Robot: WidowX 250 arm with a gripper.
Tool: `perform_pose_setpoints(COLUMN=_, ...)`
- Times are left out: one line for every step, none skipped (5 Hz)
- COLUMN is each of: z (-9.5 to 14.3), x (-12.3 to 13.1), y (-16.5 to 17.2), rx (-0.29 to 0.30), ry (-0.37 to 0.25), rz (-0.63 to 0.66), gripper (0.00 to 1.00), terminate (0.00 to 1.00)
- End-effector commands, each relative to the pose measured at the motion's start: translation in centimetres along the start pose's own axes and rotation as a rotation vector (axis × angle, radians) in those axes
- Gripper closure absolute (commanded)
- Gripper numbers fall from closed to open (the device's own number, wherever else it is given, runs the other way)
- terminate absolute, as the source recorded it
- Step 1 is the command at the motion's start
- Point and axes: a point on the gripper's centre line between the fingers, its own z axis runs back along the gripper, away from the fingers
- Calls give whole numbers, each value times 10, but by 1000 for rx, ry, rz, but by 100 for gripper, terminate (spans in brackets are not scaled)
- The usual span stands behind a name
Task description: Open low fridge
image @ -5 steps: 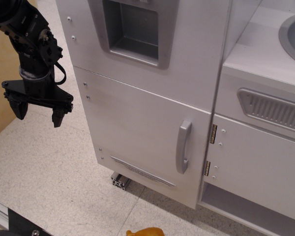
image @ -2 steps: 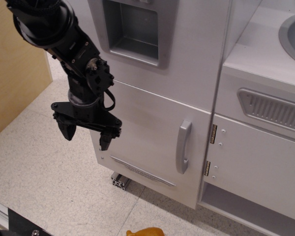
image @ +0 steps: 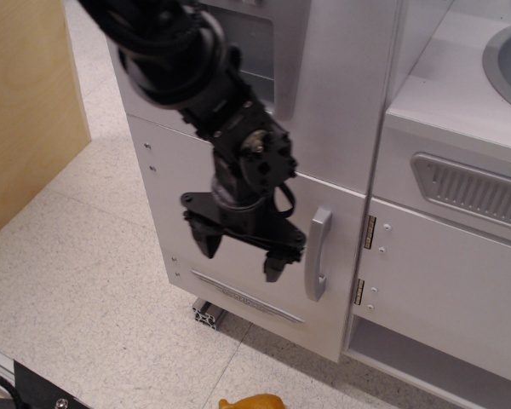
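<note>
The low fridge door (image: 187, 204) is a large white panel, shut flush with its frame. Its vertical grey bar handle (image: 318, 254) sits near the right edge, and a thin grey slanted vent strip (image: 247, 296) runs along the bottom. My black gripper (image: 243, 257) hangs in front of the door's middle, fingers pointing down, open and empty. Its right fingertip (image: 273, 267) is just left of the handle, apart from it. The arm hides part of the door and the panel above.
A white panel with a recessed grey dispenser (image: 260, 72) stands above. A smaller white cabinet door with brass hinges (image: 450, 290) is to the right, under a grey vent (image: 473, 189). A wooden board (image: 25, 102) stands at left. An orange object (image: 254, 401) lies on the floor.
My gripper has swept from the far left to the right and slightly down, across the door front, and now hangs just left of the handle. It stayed open. The door has not moved.
</note>
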Motion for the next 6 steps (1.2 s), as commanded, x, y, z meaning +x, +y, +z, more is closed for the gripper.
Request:
perform_pose_setpoints(z=-8, x=24, y=-29, rx=-18, ry=-87, rz=12, gripper=0, terminate=0)
perform_pose_setpoints(z=-15, x=35, y=-39, rx=-31, ry=-95, rz=8, gripper=0, terminate=0)
perform_pose_setpoints(z=-21, x=37, y=-47, rx=-60, ry=-94, rz=-18, gripper=0, terminate=0)
perform_pose_setpoints(z=-22, x=41, y=-47, rx=-55, ry=-118, rz=-9, gripper=0, terminate=0)
perform_pose_setpoints(z=-24, x=43, y=-47, rx=-69, ry=-117, rz=-18, gripper=100, terminate=0)
perform_pose_setpoints(z=-24, x=41, y=-44, rx=-72, ry=-122, rz=-27, gripper=100, terminate=0)
